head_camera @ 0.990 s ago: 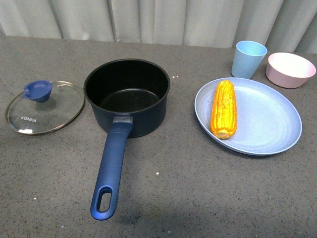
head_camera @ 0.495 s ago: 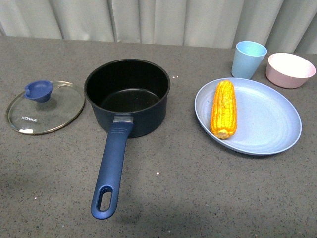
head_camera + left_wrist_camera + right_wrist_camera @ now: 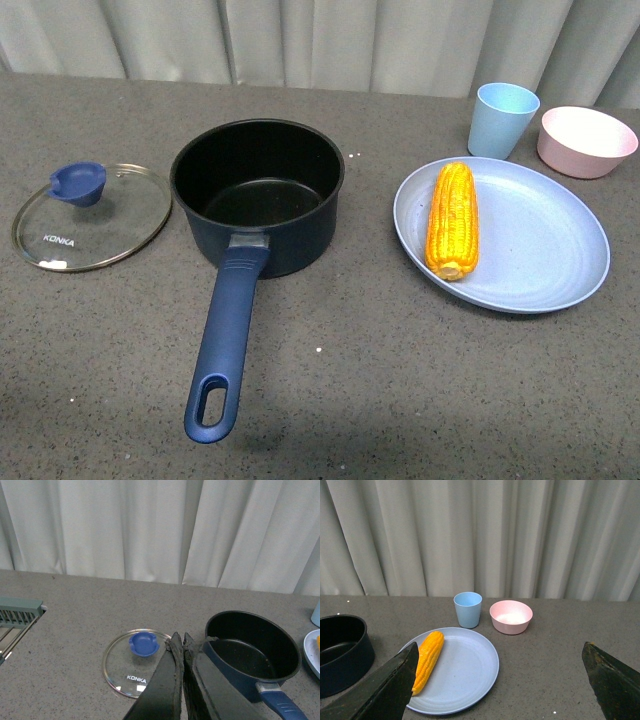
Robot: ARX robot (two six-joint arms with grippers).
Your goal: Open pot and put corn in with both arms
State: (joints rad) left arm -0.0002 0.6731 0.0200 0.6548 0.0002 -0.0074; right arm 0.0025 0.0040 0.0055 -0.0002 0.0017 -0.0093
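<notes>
Reading KONKA on lid (image 3: 92, 217); corn (image 3: 452, 220) axis front-to-back, pot (image 3: 257, 195) handle toward robot — left gripper (image 3: 181, 645) closed, right gripper (image 3: 500, 650) spread wide.

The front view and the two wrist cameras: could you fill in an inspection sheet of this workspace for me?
Surface: grey speckled tabletop, a few white specks.
Job's things: pot open and empty, handle toward the robot; glass lid flat on the table left of it, apart; corn lying on a blue plate right of the pot.
Clutter: light blue cup and pink bowl behind the plate.
Grippers: left gripper shut, empty; right gripper wide open, empty.
Cables: nothing seen.
Surroundings: pale curtain behind the table; slatted rack on the table, seen in the left wrist view.
</notes>
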